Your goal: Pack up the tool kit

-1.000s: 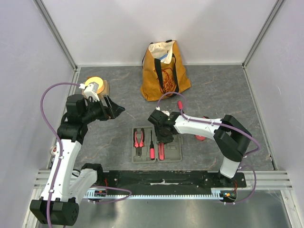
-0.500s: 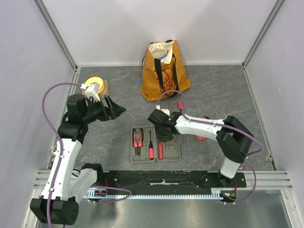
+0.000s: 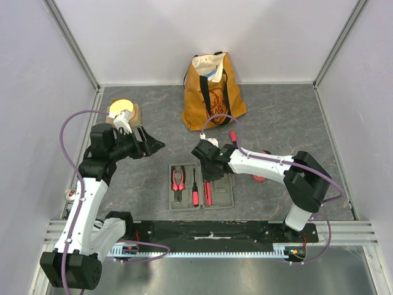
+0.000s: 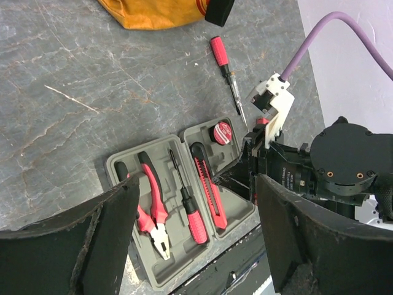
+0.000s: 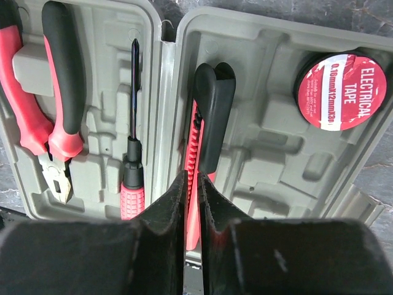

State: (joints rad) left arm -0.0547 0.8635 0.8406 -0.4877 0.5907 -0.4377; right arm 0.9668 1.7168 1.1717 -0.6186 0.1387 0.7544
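The grey tool kit case lies open near the table's front edge. Its left half holds red-and-black pliers and a screwdriver. The right half holds a red-and-black knife and a roll of electrical tape. My right gripper hangs just over the knife's red body, its jaws drawn together to a thin slit with nothing clearly held. My left gripper hovers wide open and empty, up and left of the case. A loose red-handled screwdriver lies on the table behind the case.
A mustard-yellow tote bag stands at the back centre. A round yellow-topped block sits at the back left. Another red object peeks out under the right forearm. A black rail runs along the front edge.
The right jaws have closed from a moderate opening to a thin slit over the knife. The left arm has shifted slightly, its jaws still wide.
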